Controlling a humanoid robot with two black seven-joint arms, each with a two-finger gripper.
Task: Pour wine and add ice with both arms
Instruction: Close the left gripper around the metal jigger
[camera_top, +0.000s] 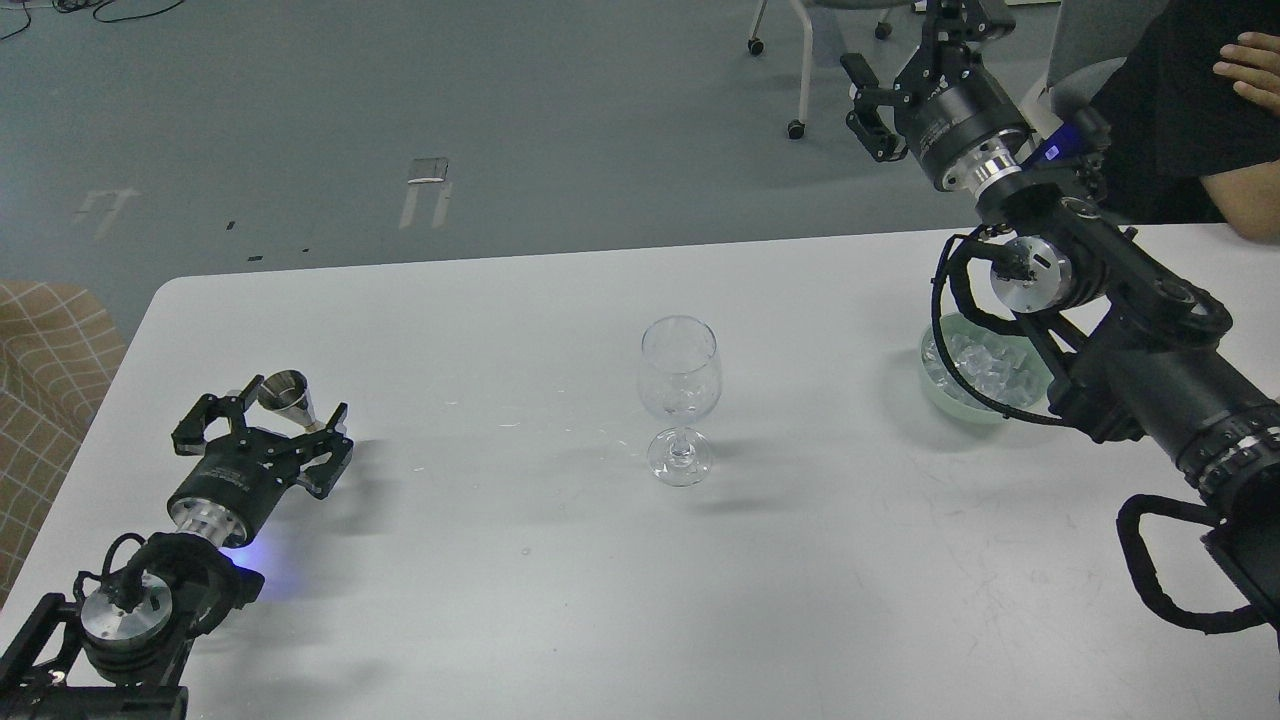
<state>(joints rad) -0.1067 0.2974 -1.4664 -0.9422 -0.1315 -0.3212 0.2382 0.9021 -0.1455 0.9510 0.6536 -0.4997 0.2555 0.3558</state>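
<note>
A clear stemmed wine glass (680, 398) stands upright at the table's middle. I cannot make out any liquid in it. A small steel jigger (287, 396) stands at the left. My left gripper (265, 425) is open, low over the table, with its fingers either side of the jigger. I cannot tell whether they touch it. A pale green bowl (940, 395) at the right holds several clear ice cubes (985, 362) and is partly hidden by my right arm and its cable. My right gripper (900, 50) is open and empty, raised high beyond the table's far edge.
The white table (560, 600) carries these things. A person in black (1180, 110) sits at the far right with a forearm on the table corner. Chair legs on castors (797, 125) stand on the floor behind. A checked fabric seat (45, 390) is at the left edge.
</note>
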